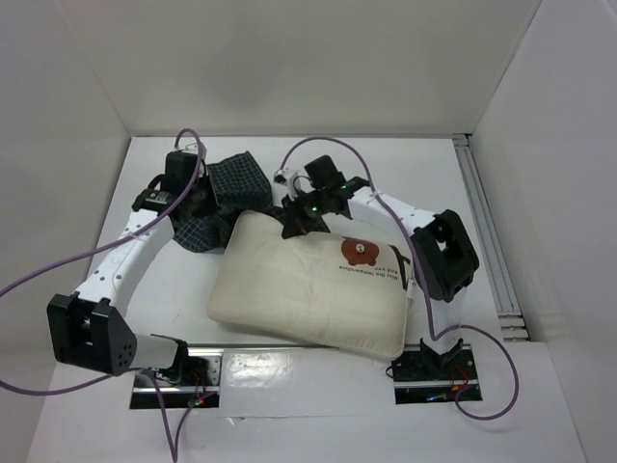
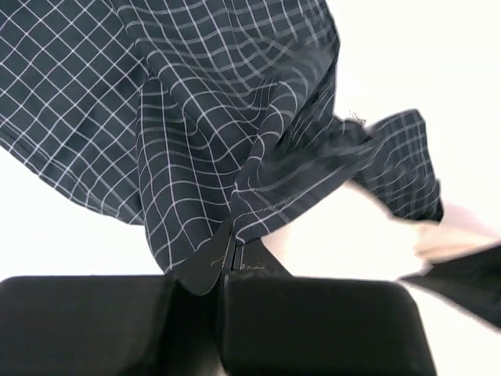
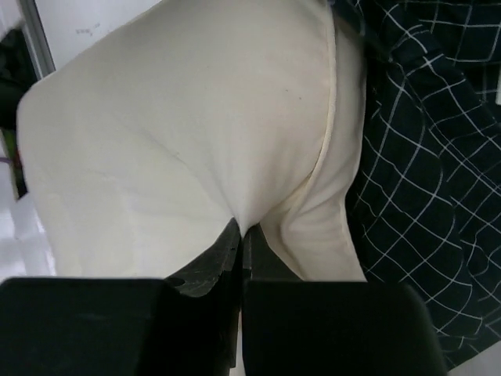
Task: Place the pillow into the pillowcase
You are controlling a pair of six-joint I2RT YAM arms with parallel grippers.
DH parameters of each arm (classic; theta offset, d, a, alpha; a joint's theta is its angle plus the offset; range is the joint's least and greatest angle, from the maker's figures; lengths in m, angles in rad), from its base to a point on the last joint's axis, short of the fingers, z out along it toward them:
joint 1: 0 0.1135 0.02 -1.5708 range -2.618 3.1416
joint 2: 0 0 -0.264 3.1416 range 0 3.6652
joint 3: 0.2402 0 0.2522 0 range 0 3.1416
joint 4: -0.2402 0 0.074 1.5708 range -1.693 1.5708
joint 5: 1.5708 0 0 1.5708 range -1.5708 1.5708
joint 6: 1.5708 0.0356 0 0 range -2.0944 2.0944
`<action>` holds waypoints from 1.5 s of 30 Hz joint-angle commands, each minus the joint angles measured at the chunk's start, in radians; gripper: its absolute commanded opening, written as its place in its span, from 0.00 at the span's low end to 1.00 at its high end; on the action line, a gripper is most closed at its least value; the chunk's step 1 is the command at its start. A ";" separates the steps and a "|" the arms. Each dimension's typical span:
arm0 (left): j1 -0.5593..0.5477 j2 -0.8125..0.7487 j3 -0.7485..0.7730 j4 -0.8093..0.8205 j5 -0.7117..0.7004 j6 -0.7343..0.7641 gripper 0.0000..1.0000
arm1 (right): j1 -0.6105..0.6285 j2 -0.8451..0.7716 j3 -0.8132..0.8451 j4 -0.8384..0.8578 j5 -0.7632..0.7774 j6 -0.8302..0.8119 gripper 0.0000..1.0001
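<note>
pillow (image 1: pixel 308 285) lying flat mid-table (image 1: pixel 434 174), bear print up, far edge pinched in closed right gripper (image 3: pixel 241 239); pillowcase (image 1: pixel 220 198) crumpled at its far-left corner, touching it, one fold clamped in closed left gripper (image 2: pixel 228 254)

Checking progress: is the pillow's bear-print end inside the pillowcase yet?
No, the top view shows the bear print uncovered on the pillow, with the pillowcase bunched at its far left corner.
</note>
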 commanded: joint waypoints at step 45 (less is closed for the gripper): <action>-0.171 0.303 0.237 -0.150 -0.114 -0.002 0.00 | -0.177 -0.090 -0.009 0.226 0.468 0.457 0.99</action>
